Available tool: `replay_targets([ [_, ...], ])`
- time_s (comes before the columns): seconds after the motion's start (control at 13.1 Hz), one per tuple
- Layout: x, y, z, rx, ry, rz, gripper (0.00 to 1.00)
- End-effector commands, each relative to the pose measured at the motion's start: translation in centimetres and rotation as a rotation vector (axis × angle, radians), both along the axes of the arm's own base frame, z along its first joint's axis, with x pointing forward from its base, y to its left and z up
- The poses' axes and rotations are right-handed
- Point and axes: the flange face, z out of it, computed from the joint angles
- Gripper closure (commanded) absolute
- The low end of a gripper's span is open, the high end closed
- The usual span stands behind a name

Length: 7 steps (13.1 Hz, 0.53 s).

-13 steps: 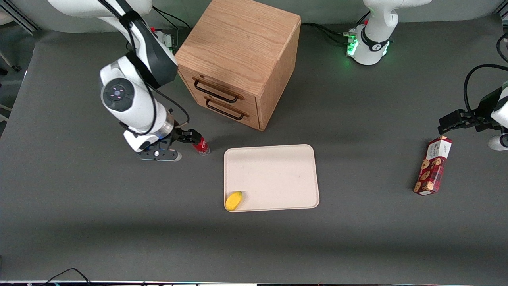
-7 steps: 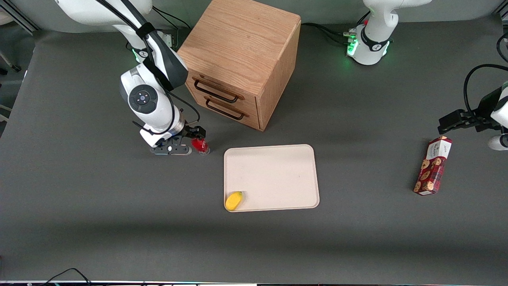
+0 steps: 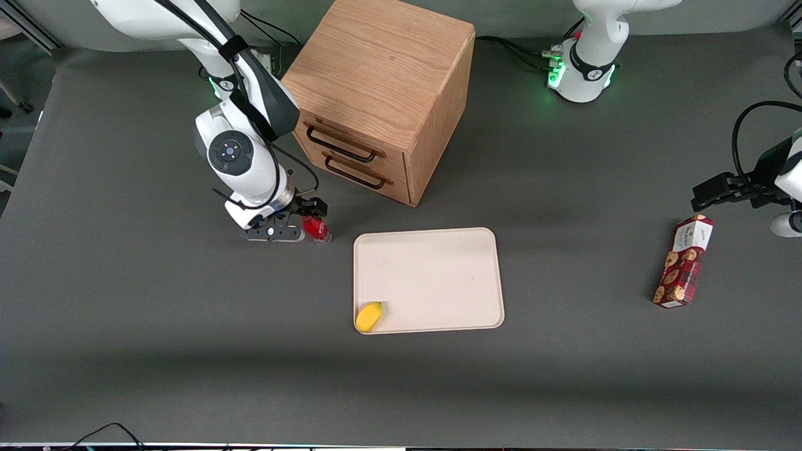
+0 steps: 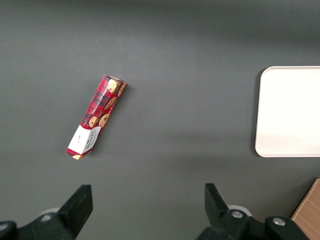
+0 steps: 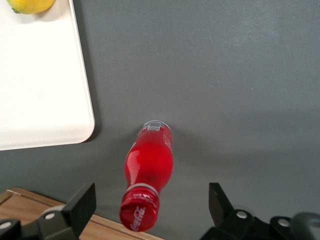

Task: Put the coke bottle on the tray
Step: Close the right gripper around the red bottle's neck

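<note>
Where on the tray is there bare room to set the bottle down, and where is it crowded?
Most of the tray is bare. Only the corner nearest the camera, toward the working arm, holds a yellow fruit. The open gripper brackets the bottle, on the table beside the tray.

On your worktop (image 3: 188,351) you have one coke bottle (image 3: 316,228), one tray (image 3: 438,275), one yellow fruit (image 3: 369,316), one cookie box (image 3: 683,261) and one wooden cabinet (image 3: 376,94) with two drawer handles. One claw (image 3: 299,220) hangs open around the bottle.
</note>
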Motion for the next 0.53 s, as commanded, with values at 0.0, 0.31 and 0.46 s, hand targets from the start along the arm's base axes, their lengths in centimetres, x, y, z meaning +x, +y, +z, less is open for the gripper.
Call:
replay_targets([
  [0.0,-0.33,0.37,-0.19,0.0,-0.031,-0.02,0.0],
  [0.31,-0.23,0.44,-0.71,0.007,-0.029,-0.027,0.0],
  [0.46,-0.15,0.49,-0.95,0.011,-0.03,-0.03,0.01],
])
